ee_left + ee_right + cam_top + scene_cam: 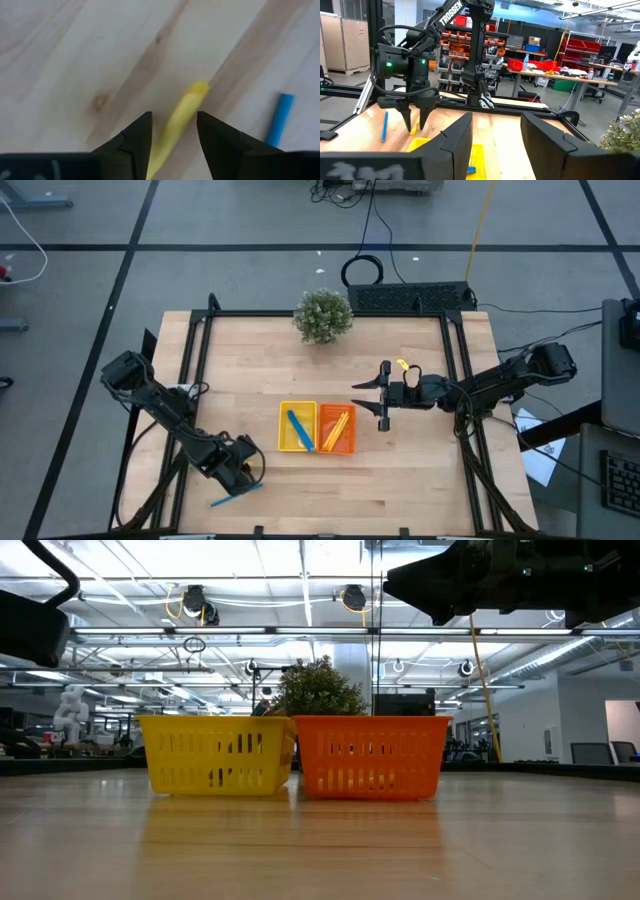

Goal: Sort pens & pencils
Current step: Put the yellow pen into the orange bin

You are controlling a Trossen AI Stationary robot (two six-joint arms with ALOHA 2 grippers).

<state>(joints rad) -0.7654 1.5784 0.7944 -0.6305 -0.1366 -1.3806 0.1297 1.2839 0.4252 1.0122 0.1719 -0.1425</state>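
A yellow pencil (181,120) lies flat on the table (420,490), well to the near-left of the yellow tray (283,442), beside a blue pen (279,119). The left gripper (174,135) straddles it, fingers spread, apparently lined up for a pinch. The right gripper (383,396), also spread, waits beside the orange tray (350,444), out of the way.

Robotics lab/workshop: open ceiling w/ pipes (300,635) & lights, shelves of red and blue parts bins (455,42), workbenches (555,75), wood test table (330,480) in a metal frame.
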